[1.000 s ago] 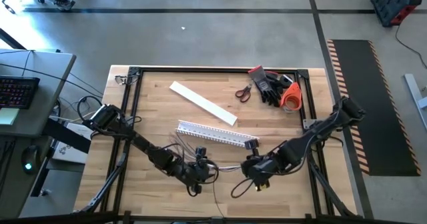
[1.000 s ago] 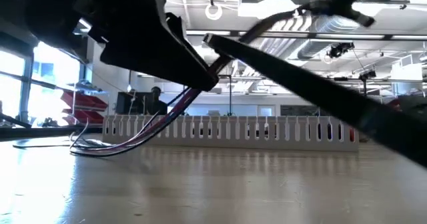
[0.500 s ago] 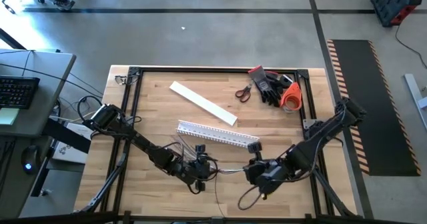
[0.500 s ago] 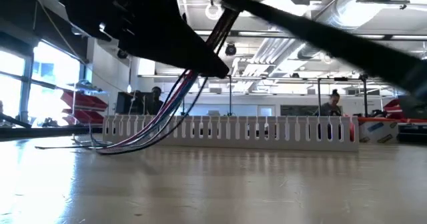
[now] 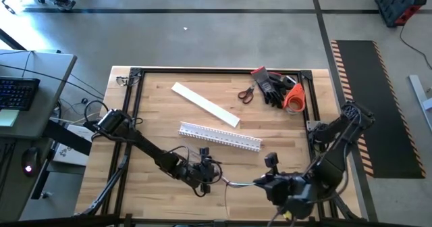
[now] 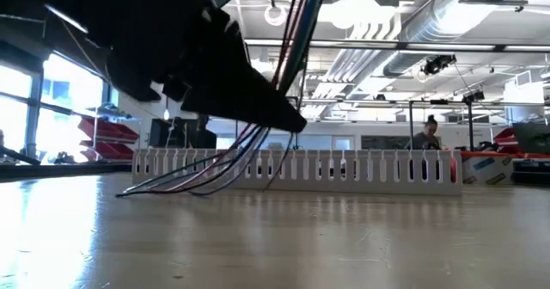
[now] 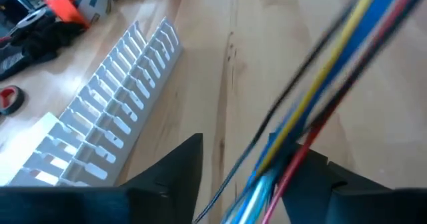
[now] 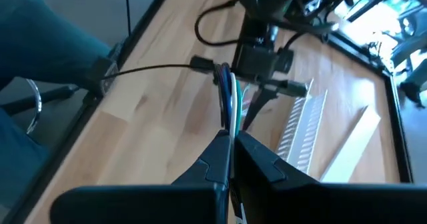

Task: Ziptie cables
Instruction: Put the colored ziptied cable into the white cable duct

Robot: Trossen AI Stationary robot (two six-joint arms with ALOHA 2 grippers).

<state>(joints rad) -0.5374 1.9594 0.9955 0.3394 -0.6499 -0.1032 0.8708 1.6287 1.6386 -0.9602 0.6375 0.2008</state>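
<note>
Two arms lean over the near half of the table [image 5: 155,95], and each camera gives me something the others miss. From above, the left gripper [image 5: 204,175] sits left of centre near the front edge, with the cables [image 5: 233,184] running as one thin strand from it across to the right gripper [image 5: 268,182]. That view is too far off to show the wires' separate colours. The left wrist view fills that in: the cables [image 7: 313,97] are a bundle of blue, yellow, red and dark wires, passing between the left gripper's [image 7: 263,167] two fingers, which stand apart on either side of them; I cannot tell whether the fingers touch the wires. The same view shows the slotted channel [image 7: 110,111] lying close beyond.

The low view shows what the top view flattens: the cables [image 6: 288,57] climb steeply off the wood, while their loose ends [image 6: 185,181] fan out on the table in front of the channel [image 6: 344,164].

Further right, the right wrist view has the right gripper [image 8: 231,147] pressed together on the cables [image 8: 229,104], blue and green strands rising from its fingertips toward the left gripper [image 8: 257,67]. At the back right corner lie scissors [image 5: 246,93], gloves [image 5: 272,86] and an orange roll [image 5: 294,97], and between them and the channel a flat white strip [image 5: 206,105].
</note>
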